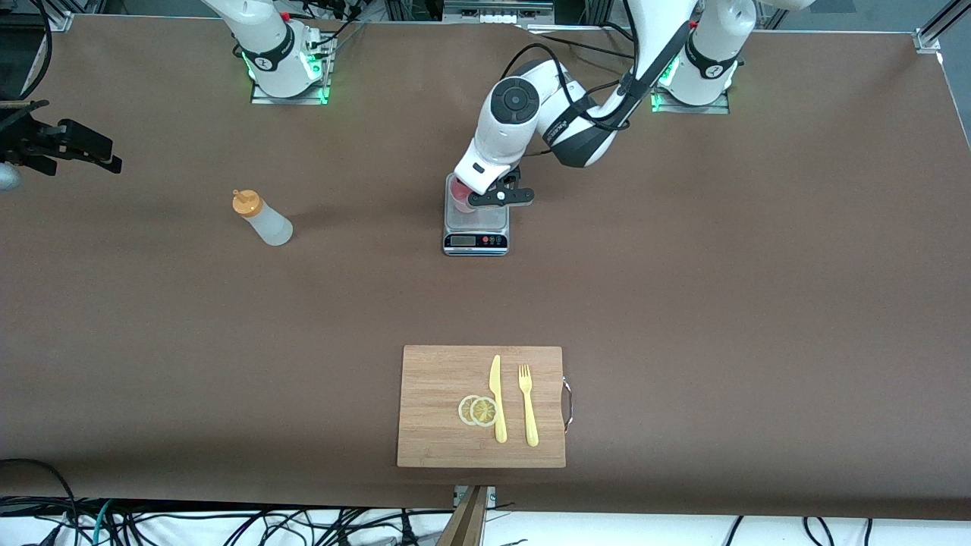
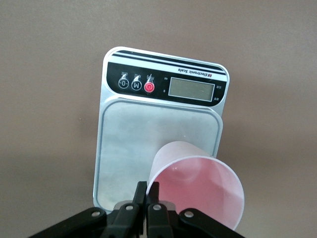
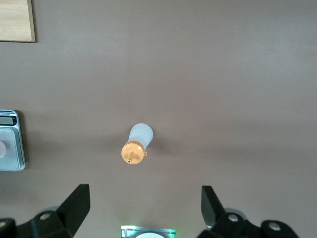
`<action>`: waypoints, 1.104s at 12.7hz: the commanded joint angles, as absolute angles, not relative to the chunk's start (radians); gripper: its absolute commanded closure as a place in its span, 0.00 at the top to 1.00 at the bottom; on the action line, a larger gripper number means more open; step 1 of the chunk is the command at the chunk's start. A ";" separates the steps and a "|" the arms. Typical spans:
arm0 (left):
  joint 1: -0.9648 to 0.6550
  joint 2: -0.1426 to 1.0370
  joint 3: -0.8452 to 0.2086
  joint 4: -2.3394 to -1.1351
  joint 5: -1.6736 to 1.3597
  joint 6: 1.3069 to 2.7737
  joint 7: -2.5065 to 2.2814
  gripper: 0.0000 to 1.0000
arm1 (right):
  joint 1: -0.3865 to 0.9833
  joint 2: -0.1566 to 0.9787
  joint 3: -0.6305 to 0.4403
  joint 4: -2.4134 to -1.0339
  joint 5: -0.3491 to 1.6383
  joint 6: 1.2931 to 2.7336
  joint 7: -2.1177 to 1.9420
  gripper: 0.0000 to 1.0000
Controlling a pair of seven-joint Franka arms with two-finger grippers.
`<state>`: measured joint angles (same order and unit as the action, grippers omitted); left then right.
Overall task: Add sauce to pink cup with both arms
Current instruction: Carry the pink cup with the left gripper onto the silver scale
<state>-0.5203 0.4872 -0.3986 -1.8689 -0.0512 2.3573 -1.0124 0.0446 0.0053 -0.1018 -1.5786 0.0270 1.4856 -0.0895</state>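
The pink cup [image 2: 198,191] [image 1: 459,199] is at the scale's platform [image 2: 133,134], on the corner away from the display; I cannot tell whether its base rests on the platform. My left gripper [image 2: 147,191] [image 1: 485,199] is shut on the cup's rim, one finger inside and one outside. The left hand hides most of the cup in the front view. The sauce bottle [image 1: 262,220] [image 3: 137,144] stands upright toward the right arm's end of the table, its orange cap on. High above it, my right gripper [image 3: 143,196] [image 1: 91,148] hangs open and holds nothing.
The silver scale [image 1: 476,231] sits mid-table with its display toward the front camera. A wooden cutting board [image 1: 432,409] lies nearer the front camera, carrying two lemon slices [image 1: 478,410], a yellow knife [image 1: 497,398] and a yellow fork [image 1: 528,406].
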 commanded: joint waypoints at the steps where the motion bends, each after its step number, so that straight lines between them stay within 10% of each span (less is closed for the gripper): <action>1: -0.532 0.489 -0.370 -1.862 -0.034 2.355 -1.037 0.00 | 0.043 0.002 -0.104 -1.565 0.032 1.466 -0.100 0.99; 4: -0.534 0.492 -0.368 -1.867 -0.035 2.355 -1.046 0.03 | 0.043 0.002 -0.104 -1.565 0.032 1.465 -0.100 0.99; 7: -0.534 0.491 -0.370 -1.865 -0.035 2.353 -1.051 0.64 | 0.043 0.002 -0.104 -1.565 0.032 1.465 -0.100 0.99; 10: -0.532 0.483 -0.373 -1.859 -0.046 2.345 -1.052 0.95 | 0.044 0.002 -0.100 -1.565 0.031 1.465 -0.095 0.99; 14: -0.520 0.405 -0.379 -1.817 -0.102 2.243 -1.040 1.00 | 0.043 0.002 -0.103 -1.565 0.031 1.465 -0.100 0.99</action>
